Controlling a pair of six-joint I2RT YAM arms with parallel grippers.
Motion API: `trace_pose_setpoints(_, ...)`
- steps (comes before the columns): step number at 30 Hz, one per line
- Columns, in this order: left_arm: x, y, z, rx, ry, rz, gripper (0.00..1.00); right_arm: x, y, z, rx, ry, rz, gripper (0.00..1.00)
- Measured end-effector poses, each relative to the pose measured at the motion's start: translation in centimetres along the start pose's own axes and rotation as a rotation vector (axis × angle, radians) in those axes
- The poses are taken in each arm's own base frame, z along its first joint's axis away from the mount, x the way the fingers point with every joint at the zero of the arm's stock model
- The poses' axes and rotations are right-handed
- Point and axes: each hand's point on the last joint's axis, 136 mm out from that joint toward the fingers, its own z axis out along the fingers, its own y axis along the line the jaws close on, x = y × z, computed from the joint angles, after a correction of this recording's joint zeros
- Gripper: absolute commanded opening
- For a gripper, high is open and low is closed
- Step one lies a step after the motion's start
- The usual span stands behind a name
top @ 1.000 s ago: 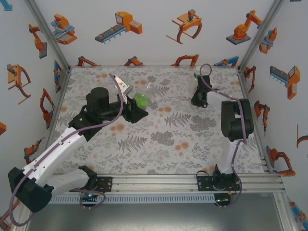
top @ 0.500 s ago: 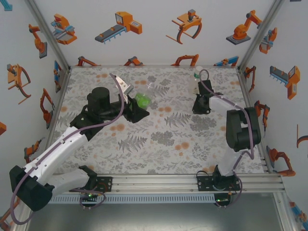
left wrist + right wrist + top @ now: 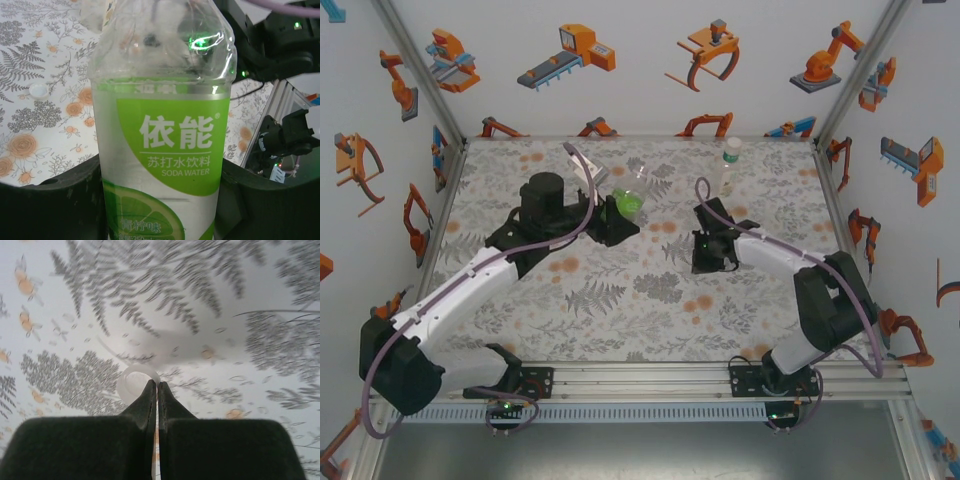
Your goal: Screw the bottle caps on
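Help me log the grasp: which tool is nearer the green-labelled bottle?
Left. The left tool is shut on the green-labelled bottle, a finger on each side. The right tool is apart, off to the bottle's right, shut, tips at a white cap.

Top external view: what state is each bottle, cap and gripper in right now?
left gripper: shut on the green-label bottle.
green-label bottle: held, capped or not cannot tell.
right gripper: shut on the white cap.
white cap: pinched by its rim, on no bottle.
tall bottle: upright on the table, seemingly capped.
loose cap: lying on the table.
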Motion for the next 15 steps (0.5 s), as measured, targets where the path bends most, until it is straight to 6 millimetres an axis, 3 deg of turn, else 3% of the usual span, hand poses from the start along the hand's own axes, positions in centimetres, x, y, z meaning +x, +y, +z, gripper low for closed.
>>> trace_pose_setpoints(9,-1.7,0.4,-0.8,-0.016,-0.023,-0.015,0.00,3.0,3.7,0.7,-0.032,0.049,-0.089,0.03)
trace_pose_setpoints(15,-2.8,0.7,-2.4,-0.042,-0.067,-0.016,0.00,4.7,4.2,1.7,-0.008,0.089,-0.127,0.12)
